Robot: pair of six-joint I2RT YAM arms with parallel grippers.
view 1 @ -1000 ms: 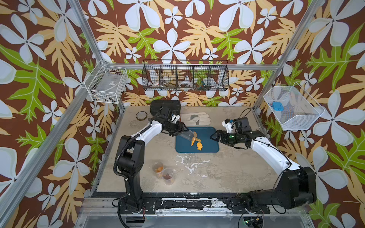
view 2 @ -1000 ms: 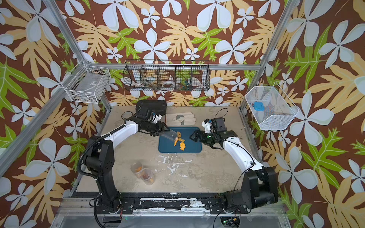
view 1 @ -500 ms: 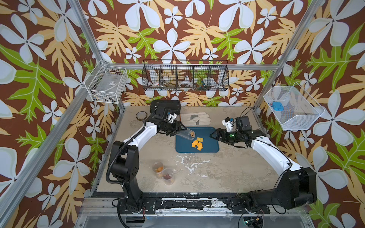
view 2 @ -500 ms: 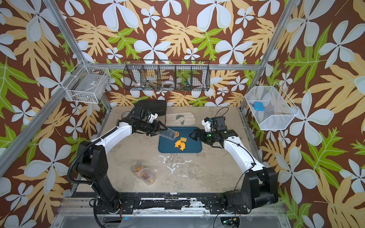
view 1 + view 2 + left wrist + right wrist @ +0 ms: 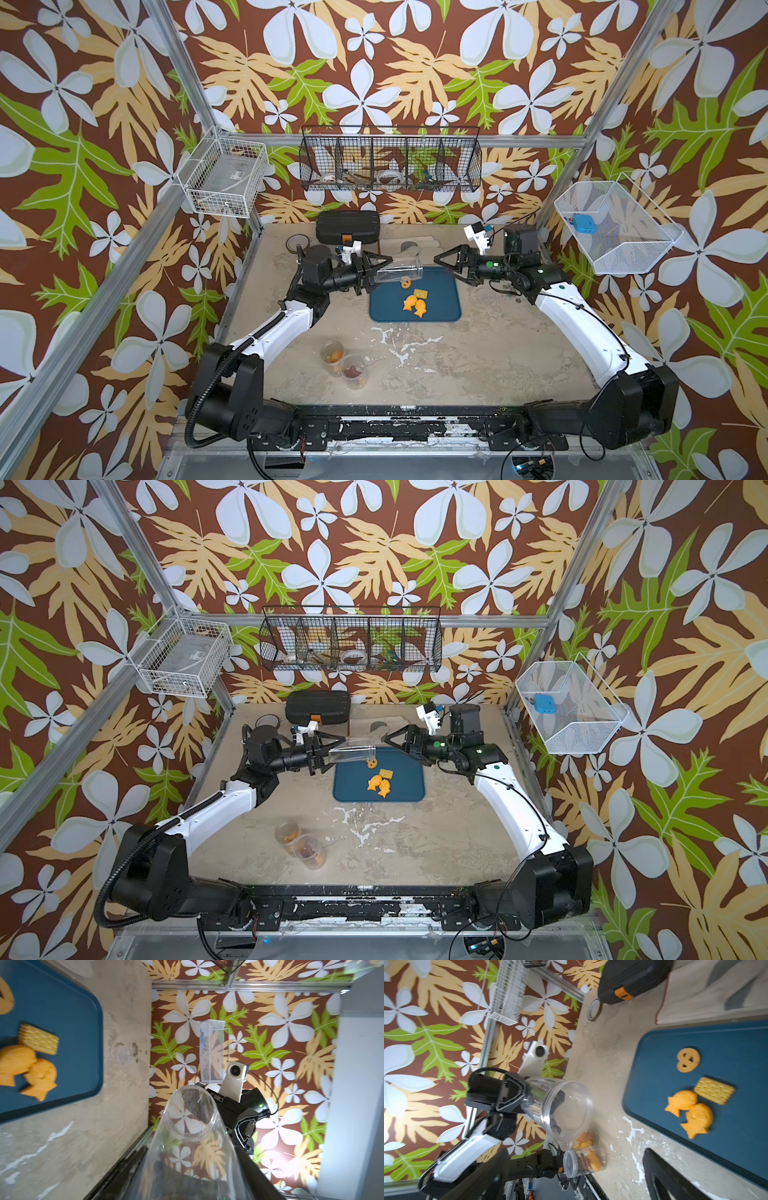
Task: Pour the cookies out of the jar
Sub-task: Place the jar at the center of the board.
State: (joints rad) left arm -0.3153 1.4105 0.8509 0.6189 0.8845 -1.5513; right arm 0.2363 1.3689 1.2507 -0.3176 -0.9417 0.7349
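Note:
Both top views show my left gripper (image 5: 376, 272) shut on the base end of the clear jar (image 5: 399, 270) (image 5: 353, 754). The jar lies about level above the table, and its open mouth (image 5: 193, 1115) points right, over the middle of the blue tray's back edge. It looks empty. Several orange cookies lie on the tray: a pretzel (image 5: 688, 1059), a square cracker (image 5: 714, 1090) and two fish (image 5: 682, 1102) (image 5: 420, 308). My right gripper (image 5: 446, 270) hangs open over the tray's far right corner, facing the jar's mouth and holding nothing.
Two small clear jars (image 5: 332, 357) (image 5: 353, 370) with cookies inside stand at the front left of the table. At the back are a black case (image 5: 348, 226), a tape roll (image 5: 297, 243) and pale gloves (image 5: 407, 247). Wire baskets hang on the walls.
The jar was tipped mouth-down over the tray and cookies slid out. It has since swung up to level and risen higher. More cookies now lie on the tray. The right arm also rose.

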